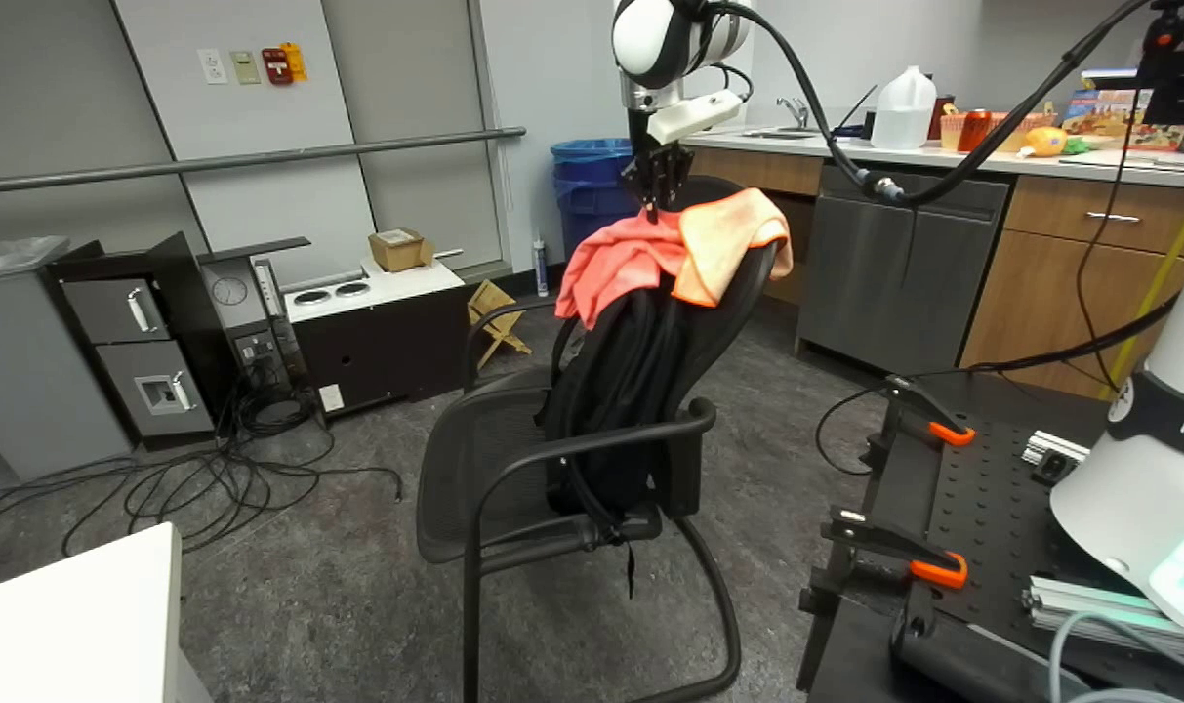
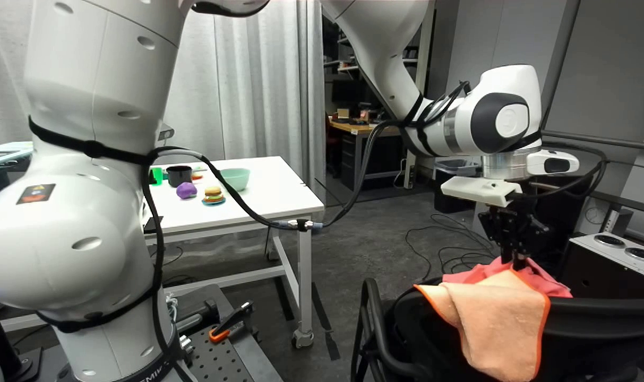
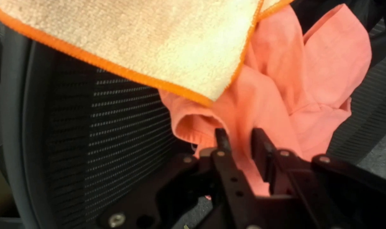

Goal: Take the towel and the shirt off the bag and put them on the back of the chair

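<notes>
1. Overall, the task seems to be at an early stage: the coral shirt (image 1: pixel 616 259) and the peach towel (image 1: pixel 733 239) with orange edging lie together at the top of the black bag (image 1: pixel 616 391), which slouches on the seat of the chair (image 1: pixel 489 469) against its backrest (image 1: pixel 726 320).

2. Reached, as far as the pictures show: the claw (image 3: pixel 239 134) is down at the shirt, its tips meeting the cloth in both exterior views. Its fingers stand a narrow gap apart with shirt fabric showing between them; whether they pinch a fold or merely flank it, one cannot tell.

3. Perhaps partly met: the towel reaches over the right part of the backrest's upper edge, and in the wrist view one corner overlaps the shirt, with bare backrest beside it. How much of the towel the bag bears is hidden.

4. Left for the shirt: it drapes over the bag's top and hangs to the left, so it probably needs a sure grip, a lift clear of the bag and a lowering onto the backrest.

5. Left for the towel: since it overlaps the shirt, pulling the shirt may drag it along; it likely wants its own placing afterwards.
</notes>
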{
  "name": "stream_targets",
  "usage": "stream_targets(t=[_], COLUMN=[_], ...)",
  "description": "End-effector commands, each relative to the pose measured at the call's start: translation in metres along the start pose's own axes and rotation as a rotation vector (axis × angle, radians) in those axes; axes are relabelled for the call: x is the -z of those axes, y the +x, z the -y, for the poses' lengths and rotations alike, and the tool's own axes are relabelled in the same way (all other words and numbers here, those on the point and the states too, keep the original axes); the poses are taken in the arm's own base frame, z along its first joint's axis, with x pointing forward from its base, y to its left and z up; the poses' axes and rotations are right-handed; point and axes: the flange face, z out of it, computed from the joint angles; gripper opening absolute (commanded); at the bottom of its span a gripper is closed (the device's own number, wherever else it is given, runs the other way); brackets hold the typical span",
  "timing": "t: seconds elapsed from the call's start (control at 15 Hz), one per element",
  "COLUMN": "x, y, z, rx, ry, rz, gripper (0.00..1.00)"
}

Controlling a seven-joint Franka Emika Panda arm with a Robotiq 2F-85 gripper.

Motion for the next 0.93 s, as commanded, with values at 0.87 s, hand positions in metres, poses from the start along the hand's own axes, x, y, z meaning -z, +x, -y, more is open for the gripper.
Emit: stream_targets(t=[0.87], x=[0.109], y=[0.049], z=[-0.020], rx=[-0.164], ry=[0.121], rz=[-0.197], gripper=[0.01])
